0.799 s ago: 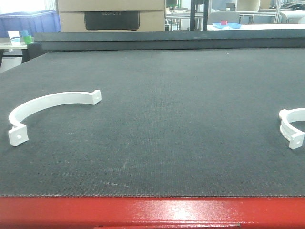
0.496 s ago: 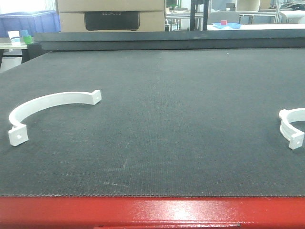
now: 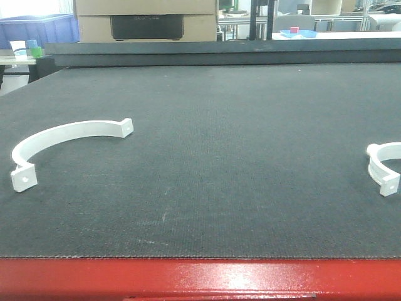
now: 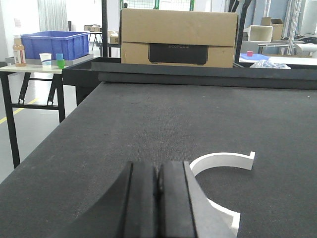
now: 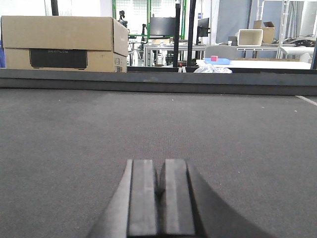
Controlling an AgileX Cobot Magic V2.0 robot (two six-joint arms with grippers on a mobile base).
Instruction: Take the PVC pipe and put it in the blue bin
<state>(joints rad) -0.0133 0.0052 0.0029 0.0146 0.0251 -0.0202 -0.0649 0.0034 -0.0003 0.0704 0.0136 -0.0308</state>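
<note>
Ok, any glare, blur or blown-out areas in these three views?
Front view: sheen on the red table edge, top-left background blown out, clamp sharp. Left wrist view: left fingers soft up close, far-left background overexposed, bin clear. Right wrist view: right fingers soft, mat evenly lit, no glare.

counter [image 3: 238,157]: dark fuzzy top, red front lip | left: white PVC half-ring [image 3: 69,130] lying flat | far right: second half-ring [image 3: 378,169], partly out of view
</note>
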